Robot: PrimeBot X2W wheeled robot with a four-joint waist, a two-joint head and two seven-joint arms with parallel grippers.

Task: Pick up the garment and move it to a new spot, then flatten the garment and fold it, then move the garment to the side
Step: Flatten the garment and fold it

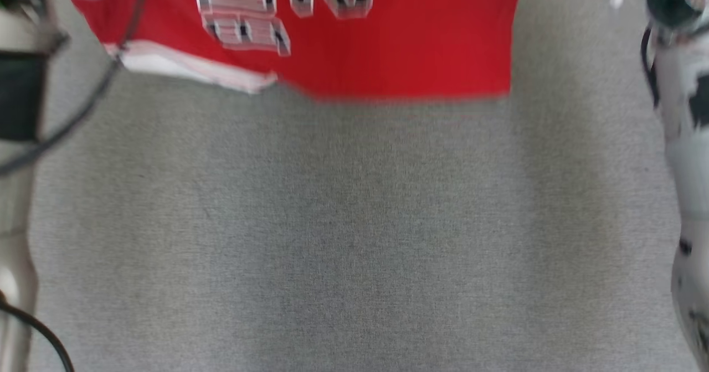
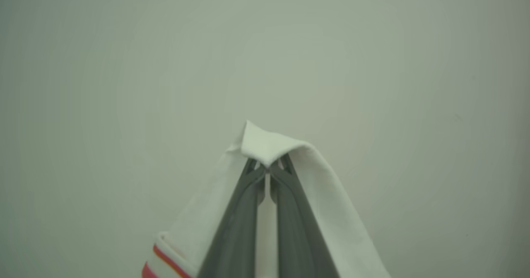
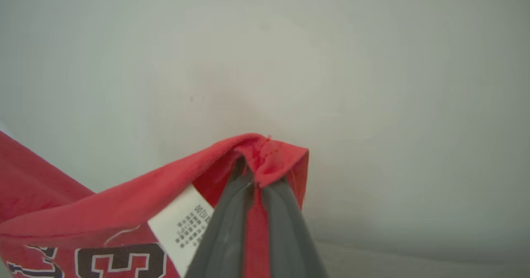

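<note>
Gripping a red garment (image 1: 388,45) at two points, the robot is working through what looks like the opening step of the job: the pick-up and move to a new spot. The left gripper (image 2: 268,172) is clamping a fold of white sleeve (image 2: 273,143) edged with a red stripe, its two dark fingers pressed together and the cloth draping over their tips. The right gripper (image 3: 256,178) is pinching a bunched red edge of the same garment, jaws closed on it, with a white care label (image 3: 186,220) hanging just beside the fingers.

Seen from the head, the garment is spreading across the far part of the grey surface (image 1: 354,239), its pale block lettering (image 1: 243,12) showing. That picture is blurring, so I cannot tell whether the lower hem is touching the surface or hanging just above it, and none of the surface's edges is showing.

By my reading, the flattening, the folding and the final move to the side are all waiting to be done, since the cloth is being held bunched at the grippers rather than lying smoothed out.

The left arm (image 1: 14,239) is running up the left side of the head view with a dark cable (image 1: 88,101) looping beside it. The right arm (image 1: 687,156) is rising along the right side, and both are reaching forward toward the garment.
</note>
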